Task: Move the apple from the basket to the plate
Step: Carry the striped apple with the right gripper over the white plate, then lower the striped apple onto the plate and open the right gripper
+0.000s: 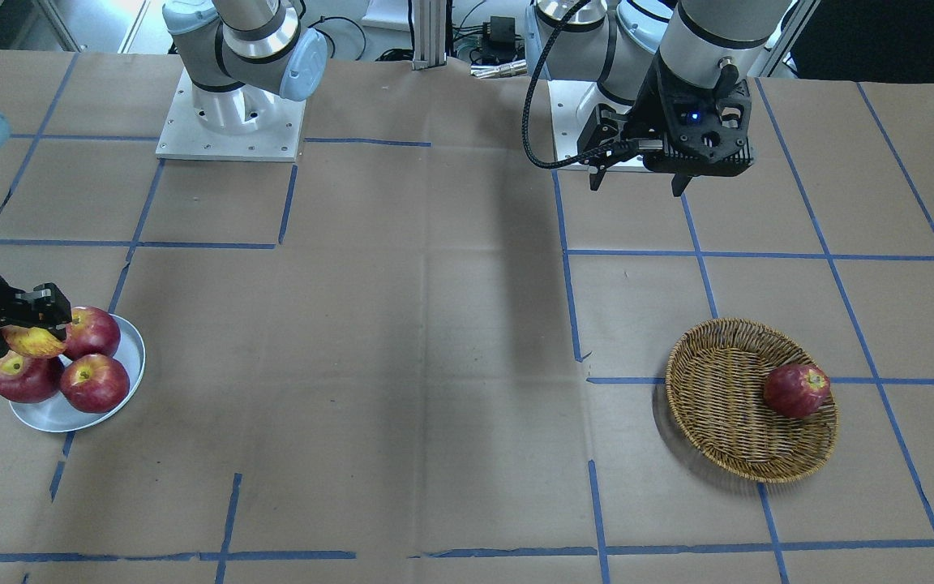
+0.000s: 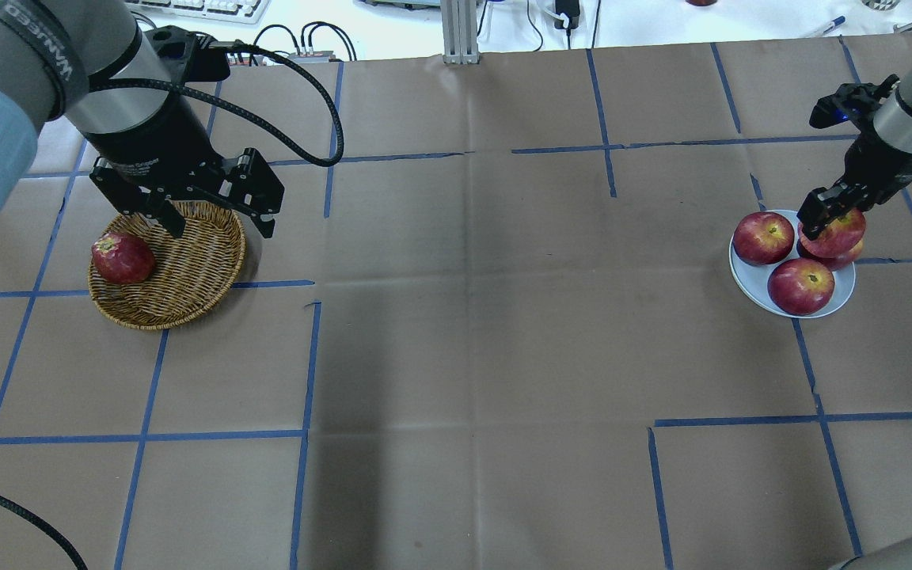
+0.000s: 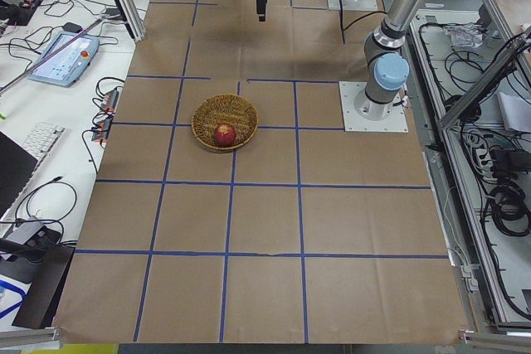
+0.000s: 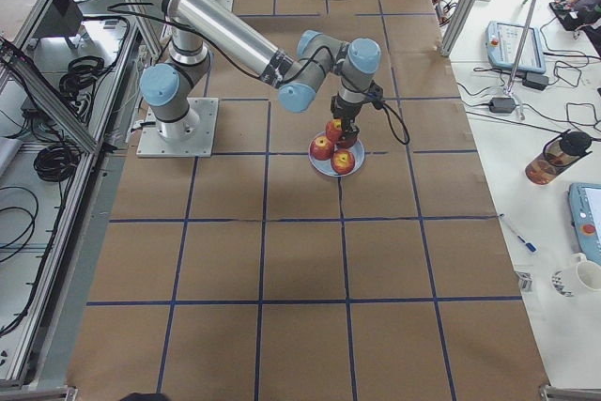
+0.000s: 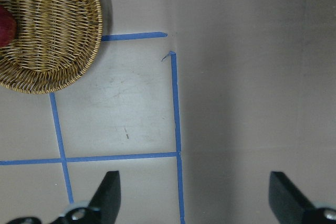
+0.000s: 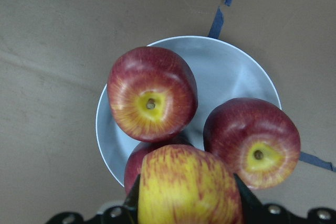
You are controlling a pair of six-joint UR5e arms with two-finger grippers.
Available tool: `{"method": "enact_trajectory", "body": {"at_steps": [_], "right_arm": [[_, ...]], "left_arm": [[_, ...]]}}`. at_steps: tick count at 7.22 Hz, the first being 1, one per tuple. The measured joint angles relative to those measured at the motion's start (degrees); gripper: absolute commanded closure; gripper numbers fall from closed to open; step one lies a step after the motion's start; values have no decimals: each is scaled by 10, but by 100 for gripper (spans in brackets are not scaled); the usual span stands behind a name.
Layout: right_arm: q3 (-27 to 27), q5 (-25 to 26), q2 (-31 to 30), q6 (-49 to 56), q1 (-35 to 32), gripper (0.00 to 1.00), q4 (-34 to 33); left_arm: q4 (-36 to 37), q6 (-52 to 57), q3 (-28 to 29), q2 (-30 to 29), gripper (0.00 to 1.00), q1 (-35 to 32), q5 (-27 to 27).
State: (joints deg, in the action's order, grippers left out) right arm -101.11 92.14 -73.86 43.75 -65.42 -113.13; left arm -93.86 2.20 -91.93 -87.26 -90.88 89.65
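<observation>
The pale red, yellow-streaked apple [image 6: 184, 187] is held in my right gripper [image 1: 33, 328], which is shut on it, just above the grey-white plate [image 6: 231, 72]. It hangs over one of three dark red apples on the plate; I cannot tell whether it touches that one. It also shows in the overhead view [image 2: 840, 233]. The wicker basket [image 2: 187, 277] lies at the table's left end and holds one dark red apple [image 2: 122, 258]. My left gripper [image 2: 222, 229] is open and empty, raised over bare table beside the basket.
Brown paper with blue tape lines covers the table. The plate [image 1: 130, 357] lies near the table's right end and the basket [image 1: 726, 405] is far off at the other end. The two arm bases stand at the robot's edge.
</observation>
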Motion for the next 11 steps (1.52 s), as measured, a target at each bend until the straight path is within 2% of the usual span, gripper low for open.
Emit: {"method": "enact_trajectory", "body": {"at_steps": [5, 6, 7, 11], "right_arm": [[-5, 3, 19, -3, 0, 52, -43], [-6, 4, 22, -4, 0, 47, -40], [-7, 4, 23, -5, 0, 1, -36], [3, 39, 7, -2, -2, 0, -31]], "left_arm": [[0, -1, 0, 1, 1, 0, 0], [0, -1, 0, 1, 1, 0, 0], [0, -1, 0, 1, 1, 0, 0], [0, -1, 0, 1, 1, 0, 0]]}}
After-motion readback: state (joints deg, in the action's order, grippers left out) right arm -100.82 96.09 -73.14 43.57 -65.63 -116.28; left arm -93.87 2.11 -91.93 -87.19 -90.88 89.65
